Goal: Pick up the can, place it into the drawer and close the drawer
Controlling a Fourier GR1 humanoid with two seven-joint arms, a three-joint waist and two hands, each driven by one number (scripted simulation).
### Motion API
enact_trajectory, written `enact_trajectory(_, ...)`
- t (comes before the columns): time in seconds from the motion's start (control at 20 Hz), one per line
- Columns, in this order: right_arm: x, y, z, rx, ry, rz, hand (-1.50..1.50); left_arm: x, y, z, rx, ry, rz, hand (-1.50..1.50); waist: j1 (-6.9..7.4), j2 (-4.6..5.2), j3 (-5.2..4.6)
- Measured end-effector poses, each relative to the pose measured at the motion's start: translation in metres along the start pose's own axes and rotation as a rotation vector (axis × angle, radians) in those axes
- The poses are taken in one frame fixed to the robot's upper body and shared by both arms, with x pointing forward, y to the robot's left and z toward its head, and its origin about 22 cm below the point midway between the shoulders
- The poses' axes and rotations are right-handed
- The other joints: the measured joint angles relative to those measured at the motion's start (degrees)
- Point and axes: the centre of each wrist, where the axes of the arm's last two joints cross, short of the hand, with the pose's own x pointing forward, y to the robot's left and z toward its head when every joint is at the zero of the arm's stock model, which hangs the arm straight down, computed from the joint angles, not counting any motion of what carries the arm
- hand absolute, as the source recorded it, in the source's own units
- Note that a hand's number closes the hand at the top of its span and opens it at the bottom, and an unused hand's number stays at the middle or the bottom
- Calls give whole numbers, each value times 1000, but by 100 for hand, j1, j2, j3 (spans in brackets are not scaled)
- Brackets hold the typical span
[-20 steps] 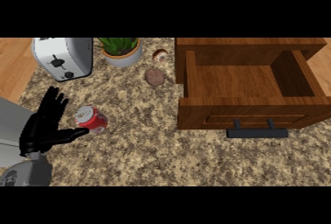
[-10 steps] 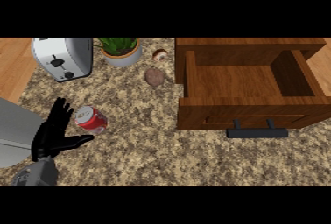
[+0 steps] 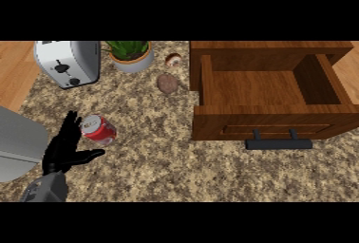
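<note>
Head view: left robot hand, fingers spread wide, just beside red can; drawer open

A speckled granite counter carries a toaster and potted plant, wood flooring beyond.

The robot's left hand is matte black, with slim, tapering fingers and a thumb. Its forearm is grey, smooth-shelled, and darker near the wrist.
</note>
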Motion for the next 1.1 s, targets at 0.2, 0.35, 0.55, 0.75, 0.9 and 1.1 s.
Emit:
enact_trajectory(0.2,1,-1,-1,-2,-4,2,-150,-6,-5,-9,-7,12,23,-150,-8,3,-3)
enact_trajectory(0.35,-2,0,0,2,-3,-5,-150,-8,-14,-18,-13,15,42,-150,-15,5,-2)
enact_trajectory(0.55,-1,-1,0,5,0,-6,-150,-16,-20,-21,-10,16,85,150,-31,13,-2)
enact_trajectory(0.75,2,-3,0,3,3,-15,-150,-12,-24,-26,-36,13,124,150,-13,5,-1)
enact_trajectory(0.9,1,-4,3,7,3,-19,-150,-8,-28,-29,-98,28,154,150,-4,-1,0)
enact_trajectory(1.1,4,3,6,11,4,-26,-150,-1,-36,-38,-155,-14,174,150,-23,4,-1)
